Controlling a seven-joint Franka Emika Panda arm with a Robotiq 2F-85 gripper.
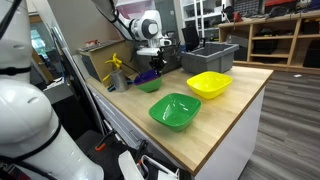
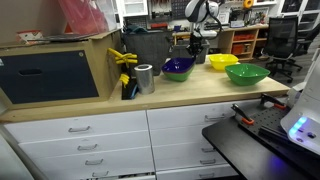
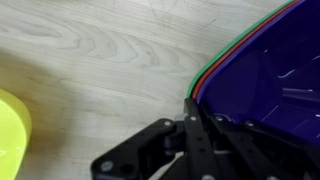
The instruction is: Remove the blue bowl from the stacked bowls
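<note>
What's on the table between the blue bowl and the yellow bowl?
Nothing. In an exterior view only bare wooden tabletop separates the blue bowl and the yellow bowl; the wrist view shows the same bare stretch.

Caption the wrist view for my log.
Gripper at the rim of the blue bowl, red and green rims peeking beneath.

Exterior views share the counter (image 1: pixel 245 97) (image 2: pixel 190 89); wrist camera looks closely down.
</note>
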